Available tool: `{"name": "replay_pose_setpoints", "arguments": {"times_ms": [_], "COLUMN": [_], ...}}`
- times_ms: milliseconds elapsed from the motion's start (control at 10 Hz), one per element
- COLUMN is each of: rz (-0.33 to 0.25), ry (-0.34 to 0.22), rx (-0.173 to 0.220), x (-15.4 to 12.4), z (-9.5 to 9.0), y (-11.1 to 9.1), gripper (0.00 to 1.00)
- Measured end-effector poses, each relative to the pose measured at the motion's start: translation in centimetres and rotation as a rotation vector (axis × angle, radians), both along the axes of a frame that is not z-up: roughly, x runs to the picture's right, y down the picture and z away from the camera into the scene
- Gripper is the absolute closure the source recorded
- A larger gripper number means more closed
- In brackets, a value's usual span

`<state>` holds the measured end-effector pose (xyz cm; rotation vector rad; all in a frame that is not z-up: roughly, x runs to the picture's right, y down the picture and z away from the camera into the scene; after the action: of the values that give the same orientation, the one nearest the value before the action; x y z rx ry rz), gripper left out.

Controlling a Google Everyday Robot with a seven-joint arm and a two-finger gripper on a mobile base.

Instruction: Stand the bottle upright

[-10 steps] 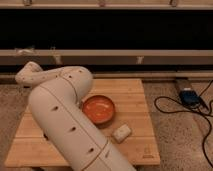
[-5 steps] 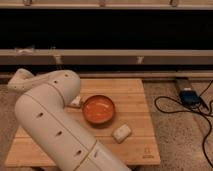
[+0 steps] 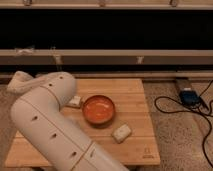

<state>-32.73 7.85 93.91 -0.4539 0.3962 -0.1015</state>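
One bottle [image 3: 121, 133], one bowl [image 3: 98, 109], one pale object [image 3: 75, 101]

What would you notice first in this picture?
The big white robot arm fills the left front, bending over the wooden table; its gripper is out of sight, hidden by the arm. Next comes the orange bowl mid-table, with the small bottle lying just right-front of it.

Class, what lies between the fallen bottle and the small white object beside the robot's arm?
The orange bowl, seen in the camera view; the gripper is out of sight.
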Motion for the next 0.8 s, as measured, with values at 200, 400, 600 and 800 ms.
{"name": "replay_pose_setpoints", "arguments": {"times_ms": [200, 400, 600, 800], "rz": [0.005, 0.007, 0.007, 0.013], "ry": [0.003, 0.003, 0.002, 0.001], "rx": [0.012, 0.016, 0.016, 0.015], "x": [0.25, 0.39, 0.44, 0.61], "z": [-0.20, -0.30, -0.40, -0.60], "y": [-0.43, -0.56, -0.58, -0.67], "gripper": [0.47, 0.70, 0.87, 1.00]}}
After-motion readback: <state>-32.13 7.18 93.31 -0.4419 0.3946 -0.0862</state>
